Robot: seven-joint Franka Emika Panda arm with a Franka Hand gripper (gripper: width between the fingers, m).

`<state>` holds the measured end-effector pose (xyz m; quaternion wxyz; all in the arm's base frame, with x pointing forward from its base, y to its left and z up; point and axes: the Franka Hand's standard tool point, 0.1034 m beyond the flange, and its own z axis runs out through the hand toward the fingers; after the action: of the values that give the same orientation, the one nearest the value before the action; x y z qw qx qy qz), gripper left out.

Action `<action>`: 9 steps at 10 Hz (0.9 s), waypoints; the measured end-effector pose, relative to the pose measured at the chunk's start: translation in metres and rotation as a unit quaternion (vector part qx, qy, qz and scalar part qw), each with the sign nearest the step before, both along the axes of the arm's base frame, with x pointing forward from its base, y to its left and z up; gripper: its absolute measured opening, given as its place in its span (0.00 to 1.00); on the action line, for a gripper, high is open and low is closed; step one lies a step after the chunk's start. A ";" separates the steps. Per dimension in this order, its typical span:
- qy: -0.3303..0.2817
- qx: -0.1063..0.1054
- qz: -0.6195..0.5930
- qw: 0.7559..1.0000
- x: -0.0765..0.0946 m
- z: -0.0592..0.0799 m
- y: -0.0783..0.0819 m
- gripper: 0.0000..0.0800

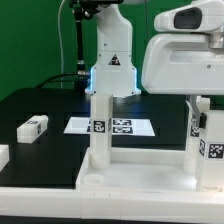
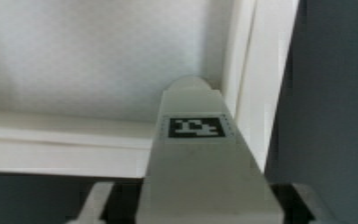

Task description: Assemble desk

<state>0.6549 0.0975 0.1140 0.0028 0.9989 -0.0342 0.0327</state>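
Observation:
The desk's white tabletop [image 1: 135, 181] lies at the front of the exterior view with its rim up. Three square white legs stand upright in its corner sockets, one [image 1: 100, 128] toward the exterior view's left and two [image 1: 206, 140] toward its right. My gripper [image 1: 203, 104] hangs over the top of the rightmost leg. In the wrist view that tagged leg [image 2: 199, 150] runs between my fingers [image 2: 108, 205] down to the tabletop [image 2: 87, 80]. A narrow dark strip shows on each side of the leg, and the gripper is closed on it.
A loose tagged leg [image 1: 33, 126] lies on the black table at the exterior view's left, and another white part [image 1: 3, 155] sits at the left edge. The marker board [image 1: 112, 126] lies behind the tabletop. The robot base [image 1: 112, 65] stands at the back.

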 end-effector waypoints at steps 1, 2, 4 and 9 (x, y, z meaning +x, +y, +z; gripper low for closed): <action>0.000 0.003 -0.041 0.999 0.000 0.000 0.000 0.36; 0.000 0.006 -0.068 0.998 0.000 0.000 0.000 0.36; 0.000 0.016 -0.180 0.983 0.000 -0.001 0.000 0.36; -0.004 0.039 -0.396 0.917 0.001 -0.002 0.001 0.36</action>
<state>0.6561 0.0989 0.1120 -0.0234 0.9028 -0.4282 0.0320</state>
